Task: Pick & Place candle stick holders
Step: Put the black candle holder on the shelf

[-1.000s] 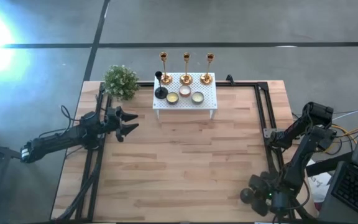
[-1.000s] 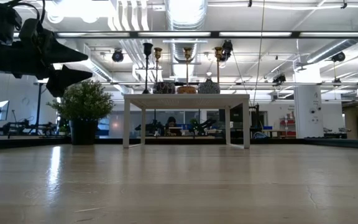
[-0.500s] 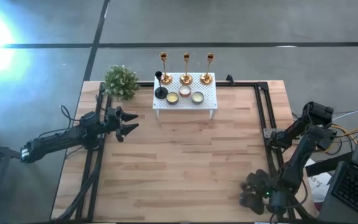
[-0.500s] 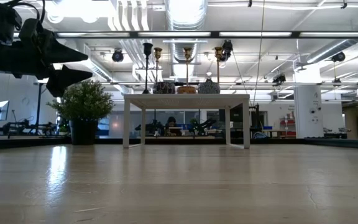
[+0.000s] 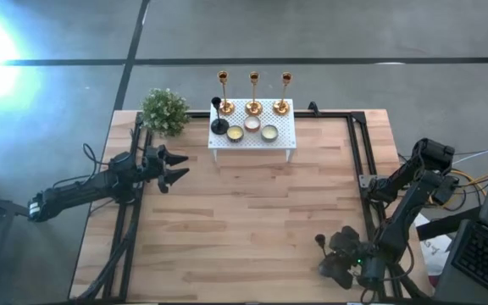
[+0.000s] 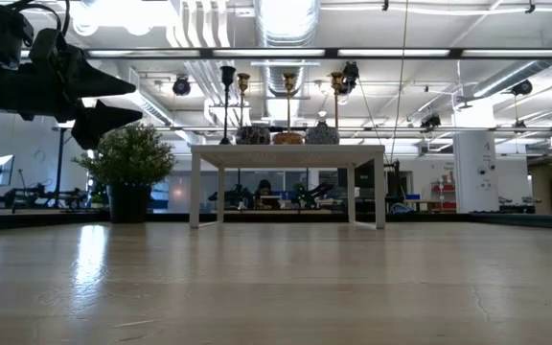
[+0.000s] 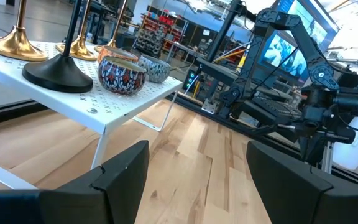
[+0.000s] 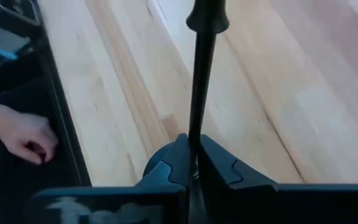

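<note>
Three gold candle stick holders point(image 5: 253, 93) stand by their bases along the far edge of a white perforated rack point(image 5: 282, 135). A black candle stick holder point(image 5: 219, 124) stands on the rack's left end. Another black candle stick holder point(image 8: 201, 81) is between the fingers of my right gripper point(image 5: 333, 254) near the table's near right corner; its cup top point(image 5: 318, 241) sticks out toward the table's left. My left gripper point(image 5: 176, 165) hangs open above the table's left side, its fingers pointing toward the rack, with nothing between them. My right gripper pinches the black candle stick holder's slim stem point(image 8: 196, 140) between its two fingers. The stem runs forward out past the fingertips, along the fingers, and ends in the cup top point(image 8: 207, 15). The gripper hides part of the base end, and I cannot tell whether any part rests on the table.
Three low candle tins point(image 5: 252, 129) sit on the rack's near half. A potted plant point(image 5: 164, 110) stands at the far left corner. Black frame rails point(image 5: 358, 152) run along the table's sides. A person's hand point(image 8: 20, 134) shows beyond the table's edge.
My right gripper has moved a little toward the table's left and far edges. The black candle stick holder's cup top now shows past it in the high view, where it did not show a second ago.
</note>
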Robot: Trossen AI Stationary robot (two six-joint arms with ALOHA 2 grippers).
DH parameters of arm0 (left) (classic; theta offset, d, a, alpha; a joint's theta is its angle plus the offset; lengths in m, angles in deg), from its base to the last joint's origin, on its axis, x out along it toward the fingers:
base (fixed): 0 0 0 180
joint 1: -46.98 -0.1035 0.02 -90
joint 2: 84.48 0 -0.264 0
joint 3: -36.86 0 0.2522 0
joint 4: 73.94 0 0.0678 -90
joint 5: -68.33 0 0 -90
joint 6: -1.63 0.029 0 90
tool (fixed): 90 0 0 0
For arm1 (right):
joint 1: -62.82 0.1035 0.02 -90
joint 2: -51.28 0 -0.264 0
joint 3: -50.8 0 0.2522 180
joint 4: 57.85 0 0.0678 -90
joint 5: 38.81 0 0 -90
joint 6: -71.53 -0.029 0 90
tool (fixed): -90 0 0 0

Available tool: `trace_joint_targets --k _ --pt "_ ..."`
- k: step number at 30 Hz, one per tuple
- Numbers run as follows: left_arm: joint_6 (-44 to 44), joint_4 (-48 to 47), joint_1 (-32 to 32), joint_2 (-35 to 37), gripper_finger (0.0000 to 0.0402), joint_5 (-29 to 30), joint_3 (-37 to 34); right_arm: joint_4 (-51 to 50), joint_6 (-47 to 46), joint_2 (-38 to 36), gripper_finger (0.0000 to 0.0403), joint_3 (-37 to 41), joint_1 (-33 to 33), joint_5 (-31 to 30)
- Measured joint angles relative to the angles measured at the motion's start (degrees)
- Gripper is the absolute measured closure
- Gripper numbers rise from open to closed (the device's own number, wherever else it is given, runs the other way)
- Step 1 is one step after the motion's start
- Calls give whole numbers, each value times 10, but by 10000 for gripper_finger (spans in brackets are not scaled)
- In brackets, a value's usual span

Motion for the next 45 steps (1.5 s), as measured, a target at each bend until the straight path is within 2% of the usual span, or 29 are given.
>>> trace_joint_targets --k 11,18,28,45 --pt "0 0 0 0 126 0 0 -4 85 -2 394 0 -57 -136" --pt "0 0 0 0 126 0 0 -38 140 -37 394 3 -102 -203" --pt "0 -1 0 0 126 0 0 -49 286 -133 395 4 -201 -209" --pt "0 -1 0 0 126 0 0 -38 592 -321 395 15 -419 -215"
